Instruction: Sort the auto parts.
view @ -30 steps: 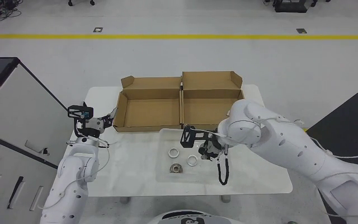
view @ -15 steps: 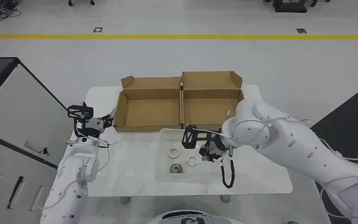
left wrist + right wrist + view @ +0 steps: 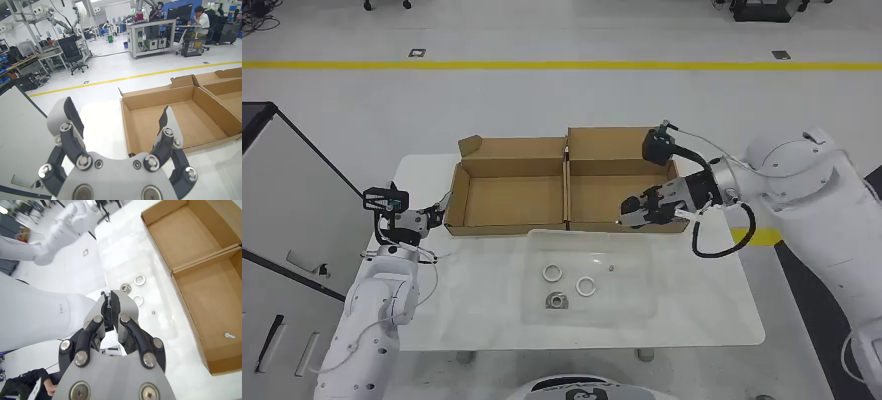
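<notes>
— Right gripper (image 3: 109,300): how is it set?
— It is closed narrowly on a small screw (image 3: 108,298) and held near the 6 o'clock wall of the right box (image 3: 592,200).
— And the drop?
— The screw is best carried inward and lowered, then released. Rings (image 3: 553,271) lie in the tray (image 3: 632,298) at 7 o'clock.
</notes>
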### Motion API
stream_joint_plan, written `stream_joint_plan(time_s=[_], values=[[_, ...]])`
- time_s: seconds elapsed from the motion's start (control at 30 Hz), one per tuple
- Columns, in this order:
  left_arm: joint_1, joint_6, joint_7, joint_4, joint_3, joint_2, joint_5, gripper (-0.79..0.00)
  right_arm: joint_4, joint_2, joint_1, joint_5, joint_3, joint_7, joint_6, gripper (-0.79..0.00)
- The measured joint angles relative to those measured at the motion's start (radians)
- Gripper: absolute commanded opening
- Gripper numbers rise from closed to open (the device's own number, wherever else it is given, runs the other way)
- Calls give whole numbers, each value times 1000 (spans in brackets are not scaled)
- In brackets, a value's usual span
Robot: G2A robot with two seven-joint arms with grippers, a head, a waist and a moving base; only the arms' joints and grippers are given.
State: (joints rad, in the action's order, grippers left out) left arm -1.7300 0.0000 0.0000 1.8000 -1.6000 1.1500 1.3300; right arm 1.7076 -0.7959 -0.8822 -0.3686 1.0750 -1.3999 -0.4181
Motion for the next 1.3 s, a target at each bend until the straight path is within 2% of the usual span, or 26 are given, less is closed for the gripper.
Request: stream_joint_plan(time_s=[0.17,0.37,0.63,1.0,1.3], values=[[0,0,0,0,0,0,0,0,-27,4,-33,-259,37,23,-26,-785],[0,0,0,0,0,0,0,0,8,-15,-13,-538,34,25,-28,-785],[0,0,0,0,0,0,0,0,80,-86,22,-862,61,-33,30,-785],[0,0,0,0,0,0,0,0,74,-227,52,-1047,99,-106,103,-785],[0,0,0,0,0,0,0,0,74,-226,52,-1046,99,-105,103,-785]])
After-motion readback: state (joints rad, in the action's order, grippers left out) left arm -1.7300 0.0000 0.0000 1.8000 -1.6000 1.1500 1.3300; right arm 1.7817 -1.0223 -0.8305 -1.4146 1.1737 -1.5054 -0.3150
